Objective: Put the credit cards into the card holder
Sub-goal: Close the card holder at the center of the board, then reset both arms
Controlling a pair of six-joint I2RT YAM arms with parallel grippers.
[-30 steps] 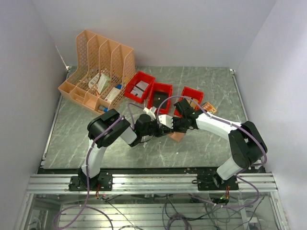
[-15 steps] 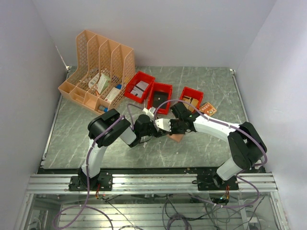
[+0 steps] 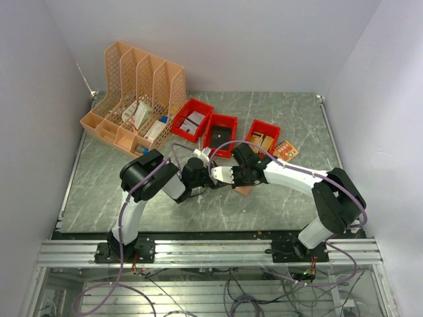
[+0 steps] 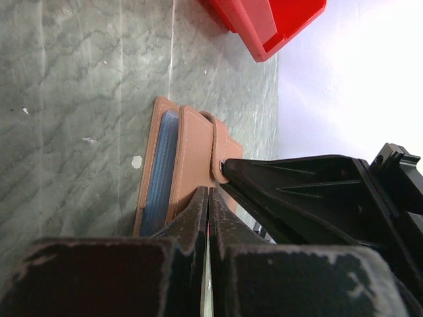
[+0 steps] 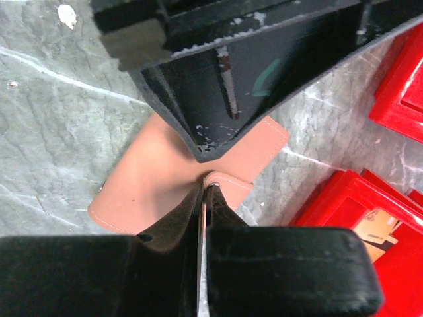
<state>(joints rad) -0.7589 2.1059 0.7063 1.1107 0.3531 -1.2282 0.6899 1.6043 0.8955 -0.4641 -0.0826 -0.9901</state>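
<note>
Both sets of jaws meet tip to tip over the card holder [image 4: 192,158], which lies flat on the bench [image 4: 73,99] directly under the two tips.

The left jaws are clenched, finger pressed flat against finger with no gap showing. Their tips rest on the long edge of the holder's upper leaf. Whether anything thin is nipped between them cannot be told.

The right jaws are clenched too, finger against finger. Their tips sit at the strap [image 4: 220,148] that folds over the holder's edge, touching it at the snap. Whether they pinch the strap or only press on it cannot be told. In the left wrist view the right jaws come in from the right and cross just ahead of the left tips.

The holder lies slightly agape. To the left of the left jaws' tips, a blue card [image 4: 160,168] shows in the slot between the lower and upper leaves.

Beyond both jaws, three red bins [image 3: 220,132] stand in a row on the bench. Just right of the right jaws, the nearest bin holds a pale printed card [image 5: 373,228]. Farther beyond the left jaws and off to their left stands an orange lattice rack [image 3: 142,86]. A small orange-patterned flat piece [image 3: 285,150] lies on the bench beside the rightmost bin, well apart from the jaws.
</note>
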